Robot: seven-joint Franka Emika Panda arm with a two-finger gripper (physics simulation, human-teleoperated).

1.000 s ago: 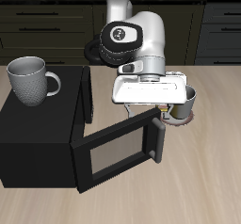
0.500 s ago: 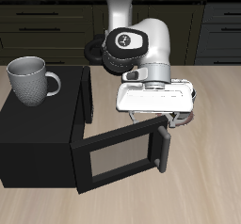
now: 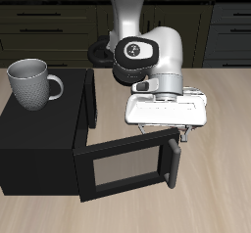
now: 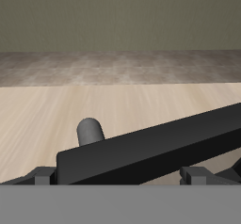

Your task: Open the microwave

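Half-open microwave (image 3: 44, 139) door; jaws hidden behind door edge, grip unclear.

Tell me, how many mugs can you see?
1: a grey mug standing on top of the black microwave. Another could be hidden behind the robot's gripper.

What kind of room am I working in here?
Most likely a kitchen: a large matte black microwave with its windowed door swung open, a grey ceramic mug on top of it, and dark drawer cabinets behind the wooden counter.
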